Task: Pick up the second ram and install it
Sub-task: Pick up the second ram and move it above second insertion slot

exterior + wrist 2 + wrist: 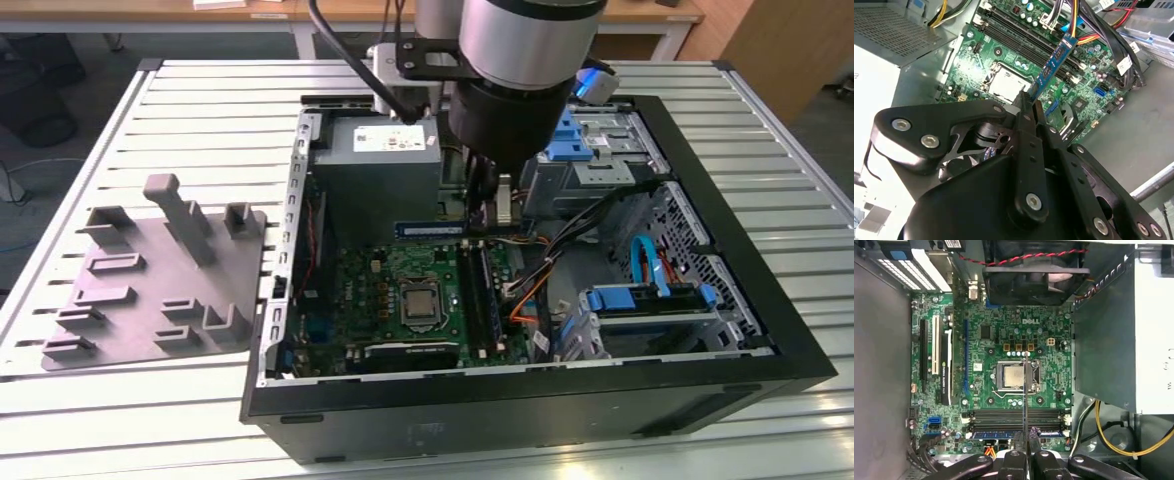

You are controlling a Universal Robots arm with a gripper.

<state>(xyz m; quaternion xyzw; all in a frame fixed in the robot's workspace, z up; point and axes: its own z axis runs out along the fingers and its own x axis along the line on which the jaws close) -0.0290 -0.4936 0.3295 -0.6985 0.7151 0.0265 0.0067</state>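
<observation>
While the end effector (1030, 104) clamps it, the second ram (1053, 67) juts forward.

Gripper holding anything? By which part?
Yes: the second ram, its middle pinched between the fingers of the gripper, the rest sticking out over the motherboard.

second ram (1055, 64) — slim stick, blue label | pinched in gripper (1030, 104) | tilted

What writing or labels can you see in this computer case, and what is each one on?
Nothing is legible apart from one maker's logo, which is left unquoted.
Power supply: white sticker, print too small to read.
Motherboard: white maker's logo near the processor socket.
Second ram, gripped by the tool: blue label, text blurred.
</observation>
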